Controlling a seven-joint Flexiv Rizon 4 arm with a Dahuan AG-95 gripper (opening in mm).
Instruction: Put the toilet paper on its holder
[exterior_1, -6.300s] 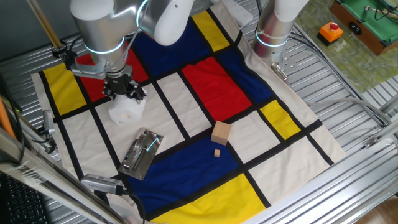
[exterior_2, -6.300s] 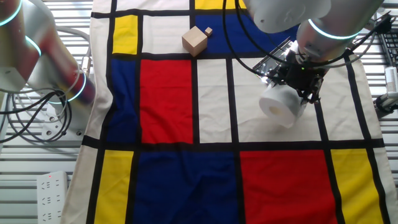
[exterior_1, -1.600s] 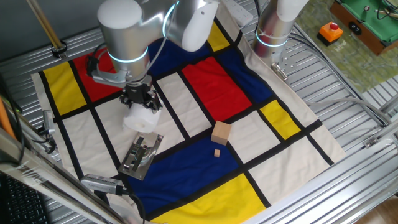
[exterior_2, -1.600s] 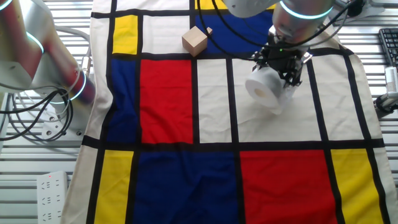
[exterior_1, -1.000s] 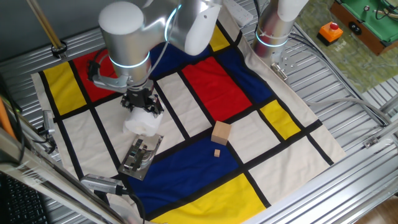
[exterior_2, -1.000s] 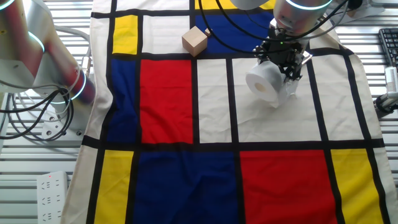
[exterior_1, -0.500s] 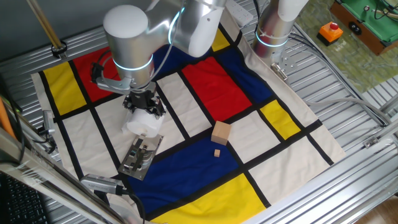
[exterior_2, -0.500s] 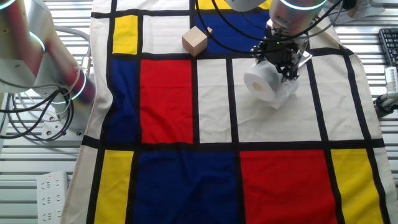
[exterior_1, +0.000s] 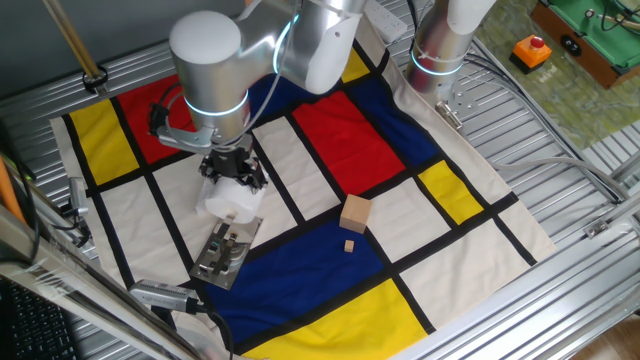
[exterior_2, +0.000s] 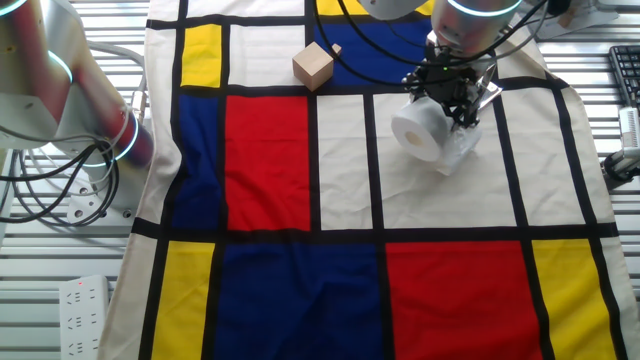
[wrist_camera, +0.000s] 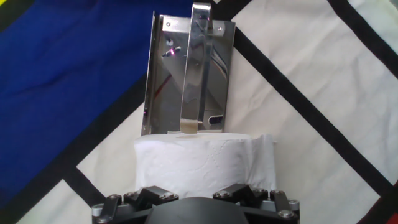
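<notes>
Nearest in the hand view, the claw (wrist_camera: 193, 208) shows only its dark housing at the bottom edge, and it is pinching the toilet paper (wrist_camera: 202, 163), whose white side fills the frame just above. The fingertips themselves are hidden behind the roll, but in both fixed views the roll hangs from the claw (exterior_2: 452, 88) clear of the surface (exterior_1: 330, 215), so the grip looks secure.

Just beyond the roll lies the holder (wrist_camera: 189, 74), a shiny plate flat on the checked cloth with its bar (wrist_camera: 194, 68) running straight away from the camera. The bar's near tip sits at the roll's far face, roughly centred on it; whether it has already entered the core cannot be told from here.

To do this step well, I judge the roll's bore must stay in line with the bar, the roll's axis held parallel to it, and the push made slowly along the bar's length. The plate is loose on the cloth, so any off-axis pressure may shove or pivot it instead of threading. The soft paper may also crush and snag the tip.

Farther off, a wooden cube (exterior_1: 355, 213) rests well apart, out of the way.
</notes>
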